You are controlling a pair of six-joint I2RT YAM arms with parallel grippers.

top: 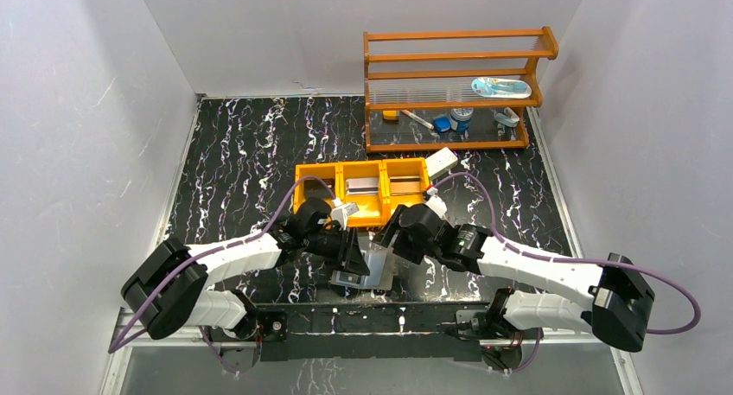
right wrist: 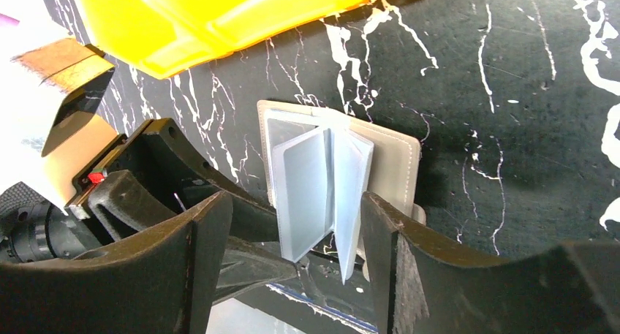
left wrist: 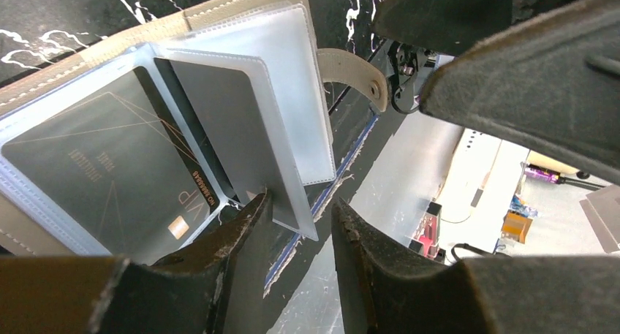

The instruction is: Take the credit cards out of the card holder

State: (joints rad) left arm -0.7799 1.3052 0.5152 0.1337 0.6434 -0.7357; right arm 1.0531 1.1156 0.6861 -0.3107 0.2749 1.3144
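Where: The card holder [right wrist: 395, 158] lies open on the black marbled table [top: 259, 153], close to its near edge. It sits between the two arms, just this side of the orange tray [top: 363, 164], with its clear plastic leaves [right wrist: 303, 188] fanned upward.
Cards: A dark card [left wrist: 110, 173] with fine gold lines sits inside a clear sleeve on the holder's open face. A silvery card [top: 363, 186] lies in the tray's middle compartment and a brownish card [top: 404, 186] in the right one. That probably leaves the dark card as the one to come out.
Handling: The dark card looks thin, stiff, light and slick. The sleeve around it looks soft and likely to cling. The holder itself seems light enough to slide or lift unless it is pinned down.
Where to grip: Probably the card's edge at the sleeve's mouth, pinched across its flat faces. Which side the mouth is on cannot be told from these views.
Left gripper [left wrist: 300, 206]: The fingers are part open. One fingertip [left wrist: 256, 210] touches the lower edge of a raised leaf, whose corner hangs in the gap. Nothing is clamped.
Right gripper [right wrist: 292, 202]: The fingers are spread wide on either side of the standing leaves and hold nothing.
Arm pose: Both arms reach low and inward from their bases with the wrists tipped down. The two grippers nearly meet over the holder.
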